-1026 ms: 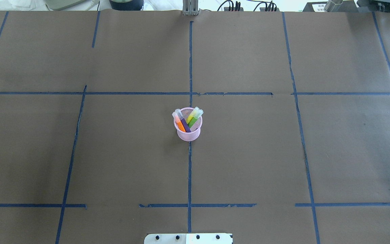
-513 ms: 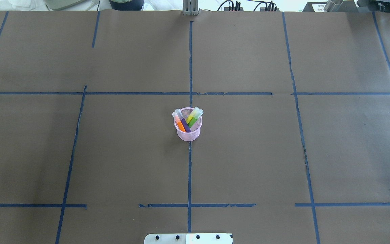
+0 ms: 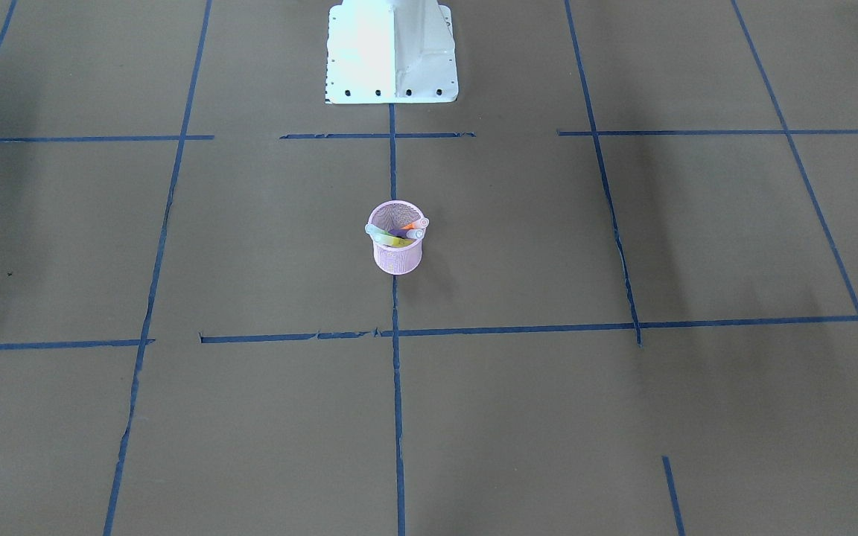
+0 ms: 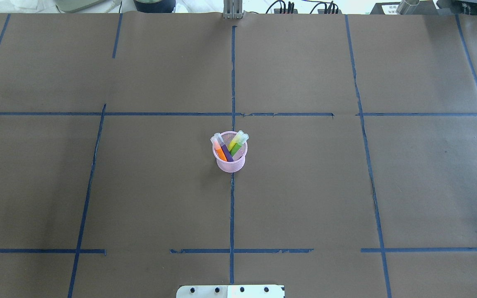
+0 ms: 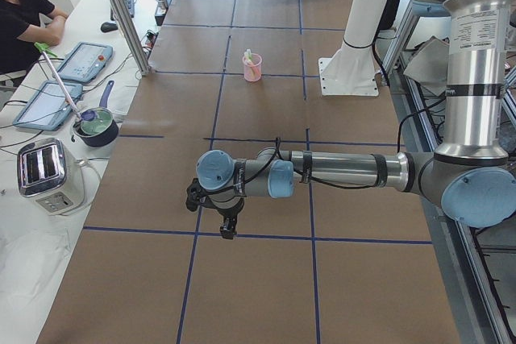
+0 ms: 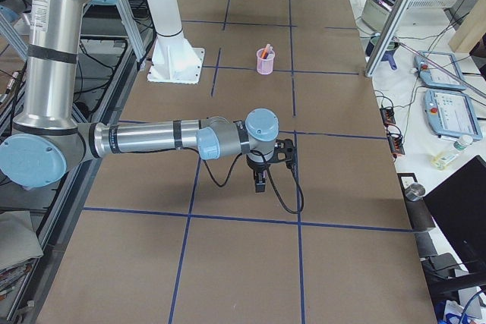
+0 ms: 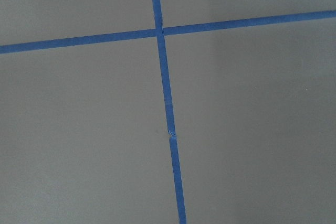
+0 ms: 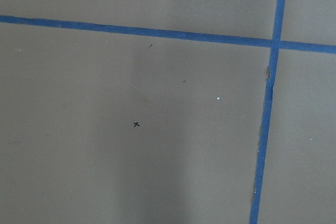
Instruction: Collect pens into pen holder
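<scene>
Pen holder [image 4: 230,164]: pink, fine wire-mesh pattern. Inside it are an orange pen [image 4: 221,154], purple pen [image 4: 227,155], green pen [image 4: 236,150] and yellow pen [image 4: 233,144], each with a pale translucent cap. Table [image 4: 139,186]: dull brown, gridded with blue tape lines [image 4: 232,207]. Robot base [image 3: 392,52]: white. Left arm [image 5: 347,171] and right arm [image 6: 144,138]: silver, light blue joint caps.

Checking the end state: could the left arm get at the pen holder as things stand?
Probably yes: the pen holder stands in the open, with no object between it and the left gripper.
</scene>
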`<state>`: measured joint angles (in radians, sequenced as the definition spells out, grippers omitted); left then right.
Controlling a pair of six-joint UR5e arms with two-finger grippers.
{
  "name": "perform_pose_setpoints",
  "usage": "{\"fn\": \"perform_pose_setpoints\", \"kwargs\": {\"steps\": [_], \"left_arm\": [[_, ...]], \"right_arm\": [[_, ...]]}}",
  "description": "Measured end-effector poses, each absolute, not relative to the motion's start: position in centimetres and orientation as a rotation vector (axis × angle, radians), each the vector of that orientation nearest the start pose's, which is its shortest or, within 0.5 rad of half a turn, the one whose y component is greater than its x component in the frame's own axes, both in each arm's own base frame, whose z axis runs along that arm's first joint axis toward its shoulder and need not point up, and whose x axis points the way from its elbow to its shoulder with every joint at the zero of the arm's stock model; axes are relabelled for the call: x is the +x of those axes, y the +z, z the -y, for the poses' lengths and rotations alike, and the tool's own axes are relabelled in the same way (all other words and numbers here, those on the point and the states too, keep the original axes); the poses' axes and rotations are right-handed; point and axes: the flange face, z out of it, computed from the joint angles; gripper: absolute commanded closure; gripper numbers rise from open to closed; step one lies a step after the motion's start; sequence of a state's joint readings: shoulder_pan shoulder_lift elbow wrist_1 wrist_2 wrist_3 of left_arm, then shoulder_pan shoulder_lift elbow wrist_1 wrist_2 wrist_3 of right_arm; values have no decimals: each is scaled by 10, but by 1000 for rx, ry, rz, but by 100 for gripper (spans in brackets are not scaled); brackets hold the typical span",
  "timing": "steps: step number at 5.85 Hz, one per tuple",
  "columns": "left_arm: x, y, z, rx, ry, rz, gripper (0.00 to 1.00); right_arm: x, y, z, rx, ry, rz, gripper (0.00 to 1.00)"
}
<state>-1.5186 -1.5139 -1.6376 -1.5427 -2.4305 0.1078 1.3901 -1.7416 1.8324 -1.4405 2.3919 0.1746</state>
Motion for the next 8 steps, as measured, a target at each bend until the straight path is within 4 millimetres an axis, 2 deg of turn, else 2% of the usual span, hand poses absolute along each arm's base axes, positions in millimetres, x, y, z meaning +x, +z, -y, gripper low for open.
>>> {"fn": "perform_pose_setpoints", "kwargs": {"steps": [2, 3, 6, 8], "left_arm": [[-39, 643, 471, 26, 142, -855, 0], [-45, 643, 469, 34, 138, -837, 0], [-51, 650, 462, 20, 120, -814, 0], [-51, 652, 460, 16, 116, -816, 0]], "right_arm": [[-11, 594, 430, 76, -138, 841, 0], [2, 600, 425, 77, -152, 839, 0], [25, 608, 423, 81, -142, 794, 0], [30, 608, 423, 93, -149, 788, 0]]}}
